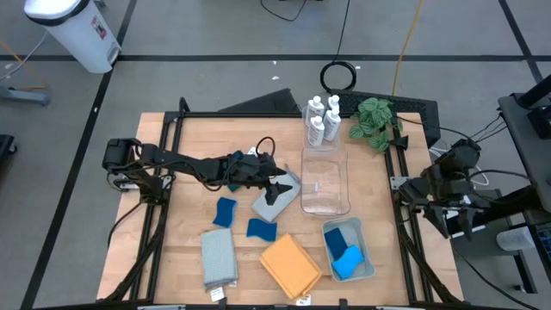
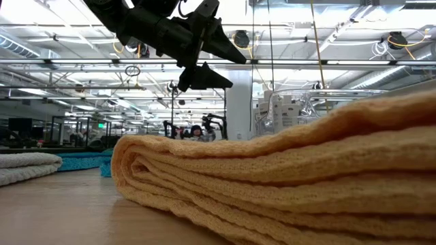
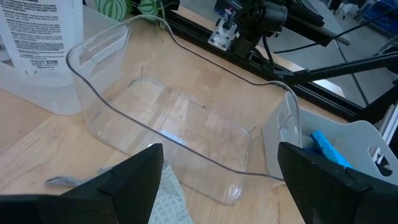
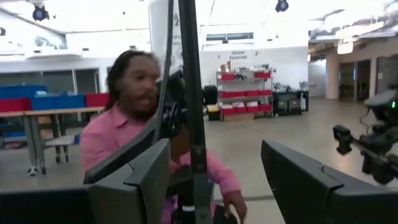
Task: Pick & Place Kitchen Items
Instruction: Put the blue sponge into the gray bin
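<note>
My left gripper (image 1: 282, 188) hangs open and empty above a folded pale grey cloth (image 1: 274, 201) that lies flat on the table beside the clear bin (image 1: 325, 181). The low view shows the left gripper (image 2: 238, 73) well above the table. Its wrist view (image 3: 221, 149) looks into the bin (image 3: 180, 118), with a corner of the cloth (image 3: 169, 200) below. Two blue sponges (image 1: 225, 211) (image 1: 262, 229), another grey cloth (image 1: 219, 257) and an orange cloth (image 1: 290, 265) lie near the front. My right gripper (image 1: 415, 189) waits open at the table's right edge.
White bottles (image 1: 320, 120) and a leafy plant (image 1: 374, 120) stand behind the bin. A pale tray (image 1: 326, 231) at the front right holds blue sponges (image 1: 346, 257). A person in a pink shirt (image 4: 124, 149) shows beyond the right arm.
</note>
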### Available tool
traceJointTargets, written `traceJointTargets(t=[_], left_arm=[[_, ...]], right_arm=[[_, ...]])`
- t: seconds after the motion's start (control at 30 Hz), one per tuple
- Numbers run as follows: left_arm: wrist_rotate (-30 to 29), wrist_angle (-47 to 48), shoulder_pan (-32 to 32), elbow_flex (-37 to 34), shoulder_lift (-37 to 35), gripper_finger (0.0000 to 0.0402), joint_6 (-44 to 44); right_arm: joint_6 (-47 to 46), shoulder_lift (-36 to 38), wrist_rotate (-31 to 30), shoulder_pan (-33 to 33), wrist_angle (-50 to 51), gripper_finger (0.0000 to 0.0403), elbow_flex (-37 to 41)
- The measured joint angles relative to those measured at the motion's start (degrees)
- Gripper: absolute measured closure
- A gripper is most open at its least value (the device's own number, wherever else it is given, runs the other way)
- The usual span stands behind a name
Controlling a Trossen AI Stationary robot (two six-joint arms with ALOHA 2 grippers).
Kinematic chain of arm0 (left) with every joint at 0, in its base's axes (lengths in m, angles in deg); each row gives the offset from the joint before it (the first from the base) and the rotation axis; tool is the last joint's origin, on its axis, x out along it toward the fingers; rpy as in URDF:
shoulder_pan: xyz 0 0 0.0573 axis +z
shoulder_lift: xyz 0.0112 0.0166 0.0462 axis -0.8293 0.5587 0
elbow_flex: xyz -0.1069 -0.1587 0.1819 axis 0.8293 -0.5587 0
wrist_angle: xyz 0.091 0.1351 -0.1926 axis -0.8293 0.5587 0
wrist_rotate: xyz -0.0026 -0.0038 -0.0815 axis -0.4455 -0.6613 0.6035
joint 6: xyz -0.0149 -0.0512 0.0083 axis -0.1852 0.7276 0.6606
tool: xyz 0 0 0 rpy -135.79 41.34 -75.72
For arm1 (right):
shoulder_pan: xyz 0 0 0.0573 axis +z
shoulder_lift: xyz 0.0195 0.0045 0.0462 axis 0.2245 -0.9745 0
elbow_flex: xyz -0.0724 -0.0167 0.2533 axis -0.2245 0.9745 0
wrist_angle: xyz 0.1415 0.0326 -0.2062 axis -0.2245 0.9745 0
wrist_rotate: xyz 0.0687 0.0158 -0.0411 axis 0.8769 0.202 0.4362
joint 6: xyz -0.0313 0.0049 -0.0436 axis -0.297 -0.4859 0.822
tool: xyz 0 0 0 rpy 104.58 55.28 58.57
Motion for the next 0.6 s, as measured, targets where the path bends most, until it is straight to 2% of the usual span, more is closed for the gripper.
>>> traceJointTargets(t=[0.17, 0.37, 0.6], left_arm=[[0.0, 0.0, 0.0, 0.0, 0.0, 0.0080, 0.0], [0.0, 0.0, 0.0, 0.0, 0.0, 0.0080, 0.0], [0.0, 0.0, 0.0, 0.0, 0.0, 0.0080, 0.0]], right_arm=[[2.7, 0.0, 4.4, 0.0, 0.8, 0.0179, 0.1], [1.7, 0.0, 4.4, 0.0, 2.0, 0.0179, 0.1], [0.4, 0.0, 2.9, 0.0, 9.0, 0.0179, 0.1]])
